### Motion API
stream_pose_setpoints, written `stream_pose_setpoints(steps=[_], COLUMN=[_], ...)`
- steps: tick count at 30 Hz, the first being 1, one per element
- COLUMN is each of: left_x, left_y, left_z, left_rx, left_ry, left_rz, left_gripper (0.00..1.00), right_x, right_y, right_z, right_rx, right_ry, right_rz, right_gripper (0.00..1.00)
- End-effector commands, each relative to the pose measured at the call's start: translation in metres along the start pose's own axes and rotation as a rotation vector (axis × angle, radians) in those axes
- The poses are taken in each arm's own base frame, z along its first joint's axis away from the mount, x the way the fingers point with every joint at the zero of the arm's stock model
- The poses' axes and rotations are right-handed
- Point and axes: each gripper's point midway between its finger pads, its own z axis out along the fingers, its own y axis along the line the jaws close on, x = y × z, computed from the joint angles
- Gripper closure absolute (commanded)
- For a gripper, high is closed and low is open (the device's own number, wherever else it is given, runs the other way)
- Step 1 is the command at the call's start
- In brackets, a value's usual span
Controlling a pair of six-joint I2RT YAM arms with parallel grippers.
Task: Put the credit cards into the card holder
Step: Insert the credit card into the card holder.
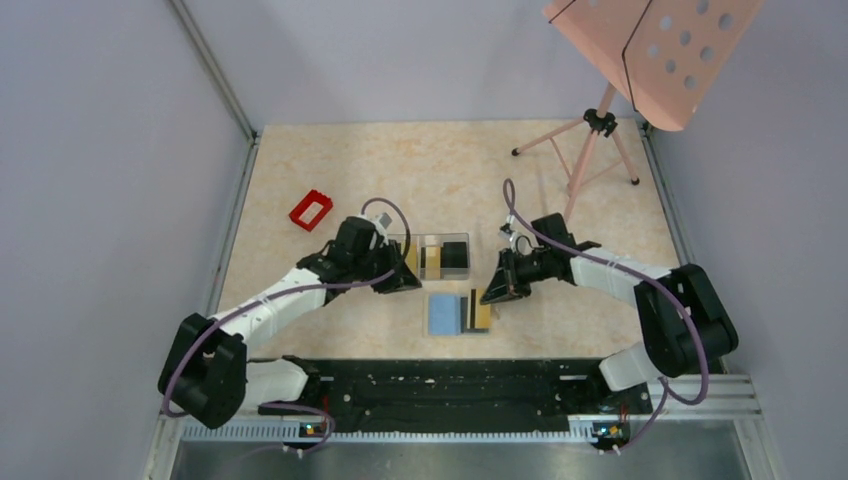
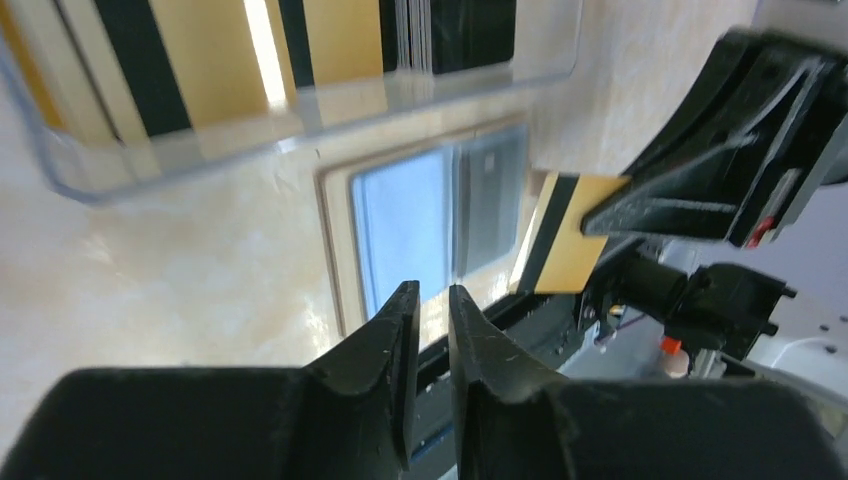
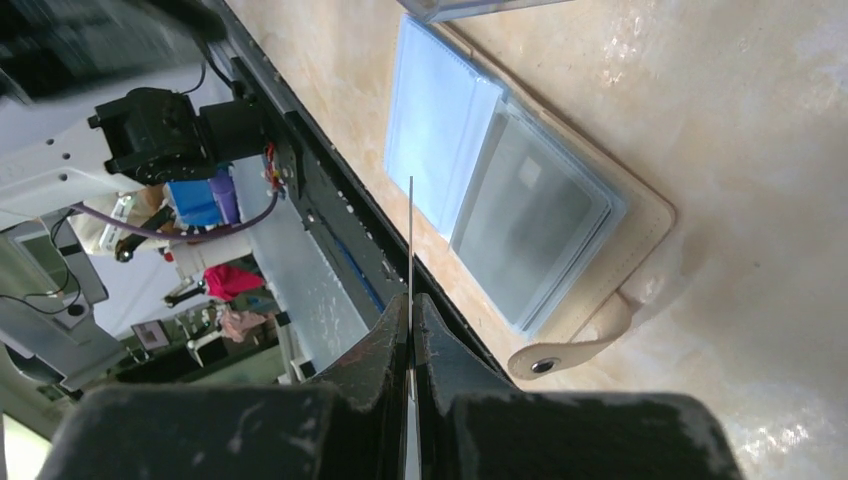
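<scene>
The wallet (image 1: 441,313) lies open and flat on the table, blue lining up, snap tab out at its right edge. A dark card (image 3: 535,215) shows through the clear pocket on the wallet's right half.

The right gripper (image 3: 410,305) hovers just right of the wallet, pinched tight on a gold card (image 2: 565,235) with a black stripe. The card is held at a slant over the wallet's right side – whether it touches the pocket I cannot tell.

The left gripper (image 2: 432,300) sits just beyond the wallet's left corner, its jaws a narrow gap apart with nothing between them.

A clear box (image 1: 435,240) lies just behind the wallet, with more cards (image 2: 200,60) in it – gold ones and black ones. A red frame (image 1: 311,209) lies well off to the wallet's far left
</scene>
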Motion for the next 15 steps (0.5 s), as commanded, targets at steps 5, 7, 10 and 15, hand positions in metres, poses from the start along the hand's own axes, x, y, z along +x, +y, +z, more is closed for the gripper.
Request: stream_pose_setpoints(steps=[5, 7, 10, 15], left_x=[0.076, 0.086, 0.092, 0.091], left_y=[0.008, 0.016, 0.025, 0.029], left_z=[0.025, 0.031, 0.037, 0.047], left_rx=[0.026, 0.002, -0.040, -0.053], left_ry=[0.092, 0.108, 0.118, 0.117], left_rz=[-0.070, -0.070, -0.055, -0.055], left_gripper=[0.82, 0.83, 0.85, 0.87], right_x=[-0.004, -0.005, -0.006, -0.004], right_y=[-0.002, -0.005, -0.009, -0.018], right_z=[0.021, 0.024, 0.029, 0.037], right_rx=[-0.030, -0.029, -0.033, -0.031], right_ry=[0.003, 0.008, 0.011, 0.028], right_rz=[-0.050, -0.042, -0.030, -0.006], right_gripper=[1.00, 1.00, 1.00, 1.00])
